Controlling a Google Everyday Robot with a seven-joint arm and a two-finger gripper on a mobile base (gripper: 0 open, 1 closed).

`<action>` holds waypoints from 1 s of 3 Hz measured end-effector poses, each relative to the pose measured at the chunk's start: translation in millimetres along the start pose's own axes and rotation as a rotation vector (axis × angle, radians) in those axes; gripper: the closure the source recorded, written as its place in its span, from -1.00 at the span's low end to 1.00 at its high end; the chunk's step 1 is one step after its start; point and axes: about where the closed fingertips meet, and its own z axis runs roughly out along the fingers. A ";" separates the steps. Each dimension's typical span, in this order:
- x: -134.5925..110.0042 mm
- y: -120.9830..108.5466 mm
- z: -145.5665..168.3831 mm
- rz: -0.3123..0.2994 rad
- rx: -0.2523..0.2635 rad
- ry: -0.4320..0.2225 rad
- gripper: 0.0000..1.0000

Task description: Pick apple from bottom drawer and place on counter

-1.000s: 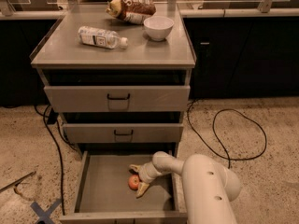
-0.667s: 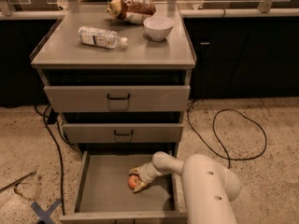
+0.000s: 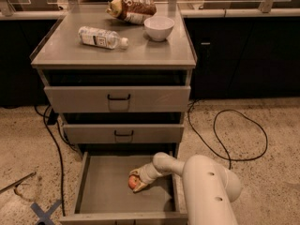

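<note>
Down in bottom drawer point(image 3: 101, 193): my gripper point(image 3: 135, 181) at the apple point(image 3: 132, 184).
Change: jaws have clamped onto it.
Meaning: lift comes next.

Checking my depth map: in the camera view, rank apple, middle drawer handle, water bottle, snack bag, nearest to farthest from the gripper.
Gripper: in the bottom drawer.
1. apple, at the gripper
2. middle drawer handle, above it
3. water bottle, left on counter
4. snack bag, back of counter

High frontal view overlooks end effector point(image 3: 137, 182) in bottom drawer point(image 3: 101, 193).
</note>
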 end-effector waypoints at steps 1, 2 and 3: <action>-1.3 -0.3 -0.8 -0.002 0.000 0.001 1.00; -8.3 -2.2 -5.4 -0.011 -0.002 0.007 1.00; -23.6 -9.0 -20.3 -0.033 -0.002 0.022 1.00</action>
